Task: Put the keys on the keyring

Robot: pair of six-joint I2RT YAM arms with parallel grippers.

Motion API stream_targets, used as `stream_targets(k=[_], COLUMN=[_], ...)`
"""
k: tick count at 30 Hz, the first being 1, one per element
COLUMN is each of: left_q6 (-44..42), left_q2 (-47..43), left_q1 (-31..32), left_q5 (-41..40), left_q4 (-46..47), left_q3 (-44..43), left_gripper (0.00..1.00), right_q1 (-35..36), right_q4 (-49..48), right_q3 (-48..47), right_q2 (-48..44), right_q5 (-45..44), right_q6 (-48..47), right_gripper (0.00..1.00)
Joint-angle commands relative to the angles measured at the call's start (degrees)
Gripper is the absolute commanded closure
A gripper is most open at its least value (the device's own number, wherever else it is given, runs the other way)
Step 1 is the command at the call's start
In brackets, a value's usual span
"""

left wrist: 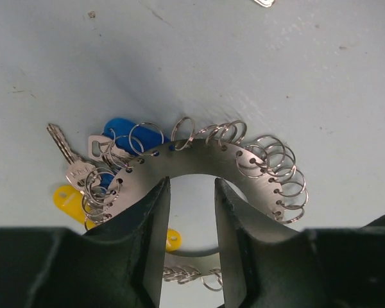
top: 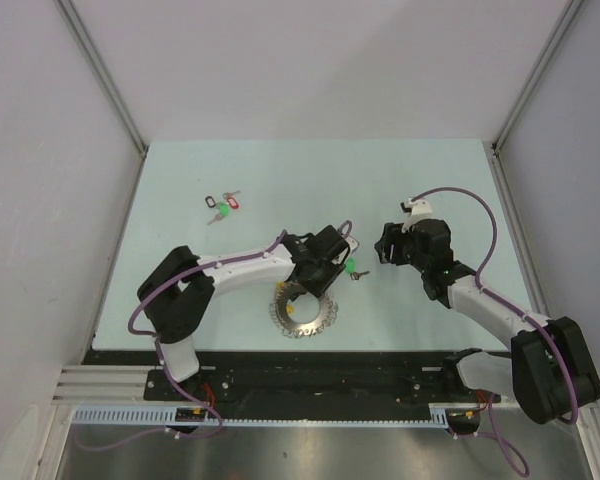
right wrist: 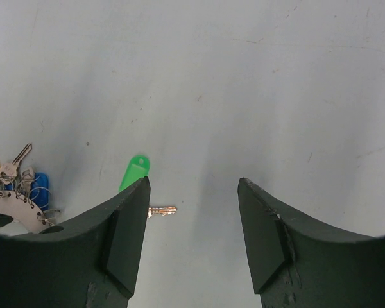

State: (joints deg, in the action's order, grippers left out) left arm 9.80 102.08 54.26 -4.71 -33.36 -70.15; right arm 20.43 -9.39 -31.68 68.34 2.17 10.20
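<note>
top view: your left gripper (top: 318,268) sits over the far edge of the keyring (top: 304,314). the green-tagged key (top: 352,267) lies loose on the table (top: 180,180) just beside it, between the two arms. your right gripper (top: 387,246) hovers near that key. the three-key bunch (top: 223,206) is well apart, so leave it.

left wrist: jaws a narrow gap apart, tips at the ring's flat band, nothing visibly pinched. the blue-tagged key (left wrist: 125,131) lies against the band among the small split rings (left wrist: 273,167); can't tell if it's threaded. a yellow tag (left wrist: 67,199) is there too. hold the band steady and don't drag it.

right wrist: jaws wide apart and empty, green tag just past one fingertip. go lower, centre on the tag rather than the thin blade, then close.
</note>
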Motion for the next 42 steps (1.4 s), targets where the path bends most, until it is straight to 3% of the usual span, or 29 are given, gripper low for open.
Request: stream_targets(k=[1,19,26,31,38,42], left_q6=[-4.4,-4.1,-3.8,-3.6,-2.8,-2.2], left_q2=[1.2,6.0,7.2,8.6,6.5,2.7], left_q1=[0.1,0.1,0.1,0.1,0.1,0.1], left_q5=[-1.9,1.4,0.3,1.3,1.3,0.2], left_q4=[-0.2,3.9,5.8,6.3,4.9,3.4], left_q3=[-3.4,-5.3,-5.3,-5.8,-5.0,-4.5], left_gripper=[0.62,0.64,0.53,0.53,0.75,0.82], right_q1=[-0.3,-0.3,-0.3,-0.2,-0.3,-0.4], right_q4=[-2.9,-3.1,-3.2,-3.2,-3.2,-3.3], right_q3=[0.1,0.1,0.2,0.2,0.1,0.1], right_q2=[-0.5,0.2,0.5,0.5,0.6,0.7], right_q5=[-0.5,0.0,0.0,0.0,0.3,0.6], right_q6=[-1.6,-2.0,-2.0,-2.1,-2.2,-2.2], right_gripper=[0.38,0.38,0.37,0.38,0.38,0.37])
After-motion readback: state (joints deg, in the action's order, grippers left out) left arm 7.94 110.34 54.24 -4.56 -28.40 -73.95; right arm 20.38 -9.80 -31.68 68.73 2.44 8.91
